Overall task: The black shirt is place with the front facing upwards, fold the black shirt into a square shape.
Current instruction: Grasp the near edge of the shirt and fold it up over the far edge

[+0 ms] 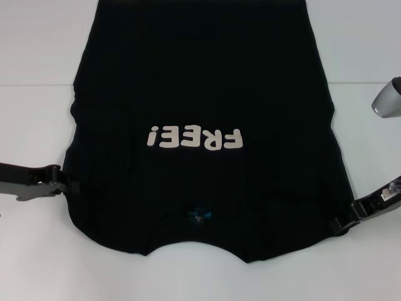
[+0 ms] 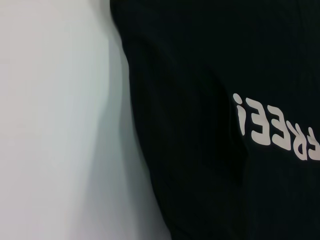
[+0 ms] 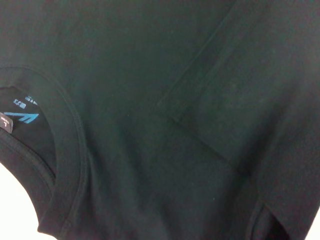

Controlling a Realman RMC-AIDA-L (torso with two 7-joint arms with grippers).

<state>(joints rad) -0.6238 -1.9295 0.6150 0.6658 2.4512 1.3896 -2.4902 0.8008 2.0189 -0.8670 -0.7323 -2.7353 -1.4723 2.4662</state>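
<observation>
Left gripper [image 1: 70, 185] and right gripper [image 1: 341, 223] flank the black shirt [image 1: 207, 94]'s shoulders, jaw state unclear; pinch both edges evenly, then lift together.

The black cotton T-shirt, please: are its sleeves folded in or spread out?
Folded in: the black cotton T-shirt shows no sleeves sticking out, and a sleeve hem lies across its body.

One black shirt [image 1: 207, 94], one table [image 1: 37, 113], and two pincers: left pincer [image 1: 70, 184], right pincer [image 1: 341, 224].

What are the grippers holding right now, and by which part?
Cannot be told for sure. The left gripper and the right gripper each meet a side edge of the black shirt near the shoulders, but the jaws' closure isn't visible.
</observation>
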